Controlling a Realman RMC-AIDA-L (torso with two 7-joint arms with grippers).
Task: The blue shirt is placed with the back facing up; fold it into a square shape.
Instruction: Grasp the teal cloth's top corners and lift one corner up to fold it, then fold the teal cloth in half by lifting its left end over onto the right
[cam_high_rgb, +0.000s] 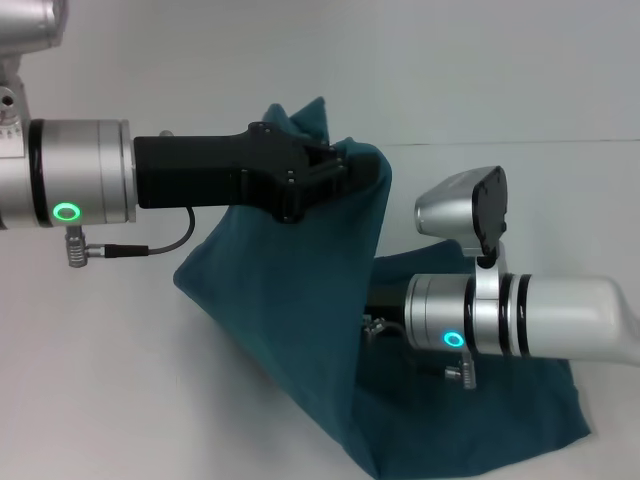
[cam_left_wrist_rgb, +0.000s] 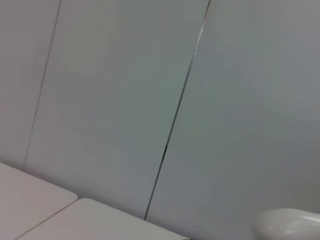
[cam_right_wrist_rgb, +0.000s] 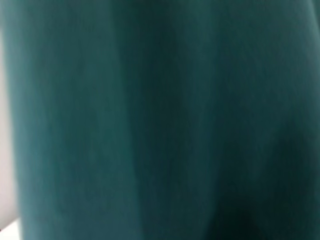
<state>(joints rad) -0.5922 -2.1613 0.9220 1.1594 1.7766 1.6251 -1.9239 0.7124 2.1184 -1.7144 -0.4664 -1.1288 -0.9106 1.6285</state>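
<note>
The blue shirt (cam_high_rgb: 290, 300) hangs as a big teal sheet, lifted at its top and trailing down to the table at the lower right. My left gripper (cam_high_rgb: 345, 168) reaches in from the left and is shut on the shirt's raised top edge, with a peak of cloth sticking up behind it. My right arm comes in from the right, lower down. My right gripper (cam_high_rgb: 385, 300) pokes in behind the hanging cloth, and its front end is hidden by the fabric. The shirt (cam_right_wrist_rgb: 160, 120) fills nearly the whole right wrist view. No printed letters show.
The white table (cam_high_rgb: 110, 400) lies under the shirt, with a pale wall behind. The left wrist view shows only wall panels, a table corner (cam_left_wrist_rgb: 55, 220) and a rounded white part (cam_left_wrist_rgb: 290, 225) at one edge.
</note>
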